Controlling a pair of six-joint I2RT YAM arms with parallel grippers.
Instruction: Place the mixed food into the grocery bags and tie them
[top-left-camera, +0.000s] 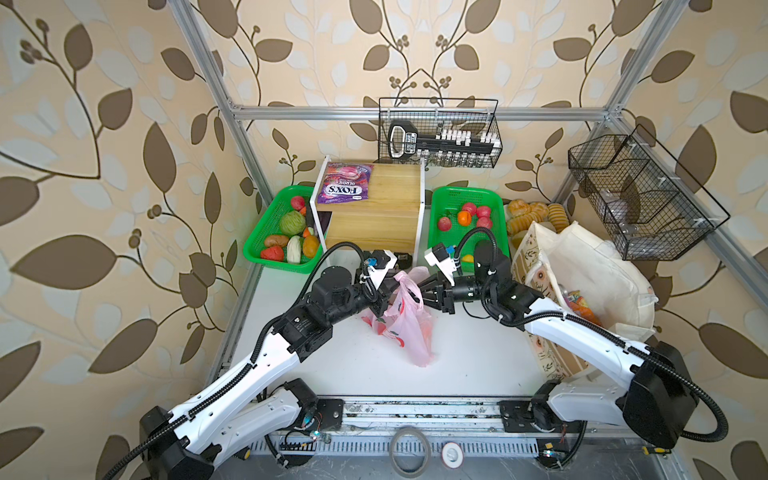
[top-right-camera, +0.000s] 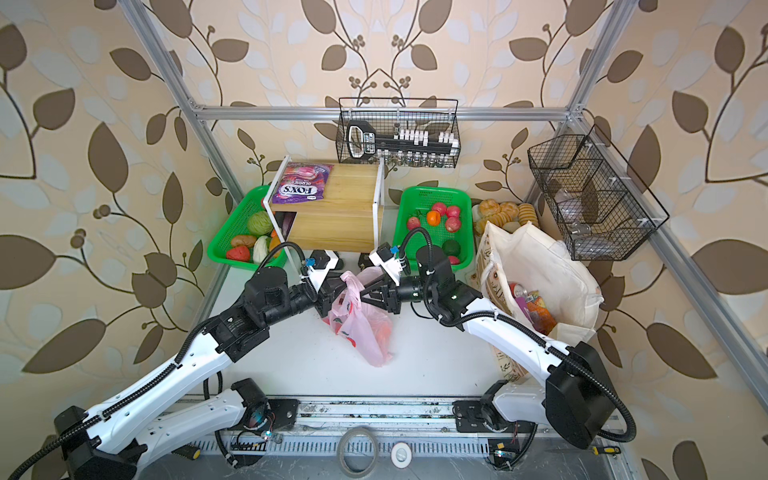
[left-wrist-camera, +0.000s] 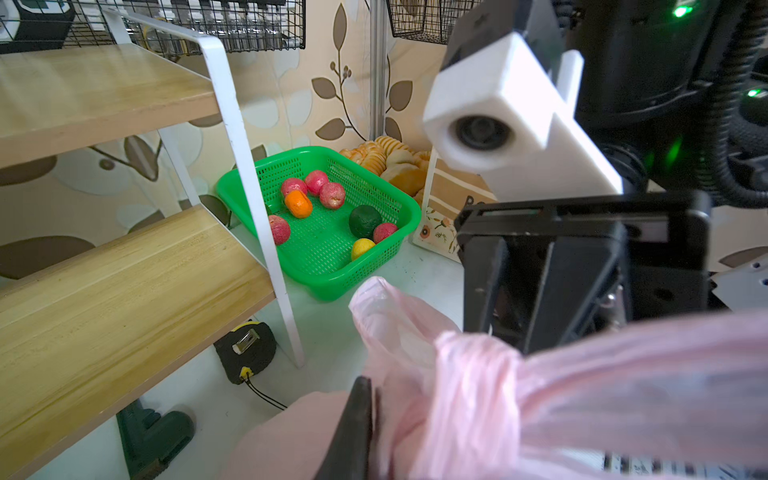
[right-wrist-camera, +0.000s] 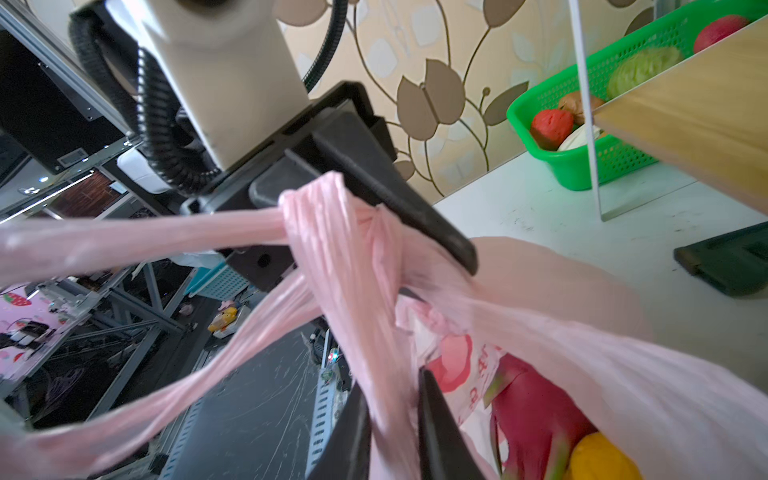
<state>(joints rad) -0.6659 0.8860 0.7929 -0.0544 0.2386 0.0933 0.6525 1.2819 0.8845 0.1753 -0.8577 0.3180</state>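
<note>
Top views: pink bag (top-left-camera: 405, 328) stands mid-counter (top-left-camera: 478, 365) between left tool (top-left-camera: 388, 291) and right tool (top-left-camera: 422, 291); canvas tote (top-left-camera: 590, 266) is at right.
Left wrist: twisted handle (left-wrist-camera: 478, 365) lies across the left tool; its opening cannot be told.
Right wrist: right tool (right-wrist-camera: 392, 403) is nearly closed, pinching a strand of the handle; dragon fruit (right-wrist-camera: 536, 415) sits inside the bag.

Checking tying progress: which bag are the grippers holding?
The pink plastic bag mid-table: left gripper and right gripper pinch its twisted handles. The cream canvas tote stands ungripped.
</note>
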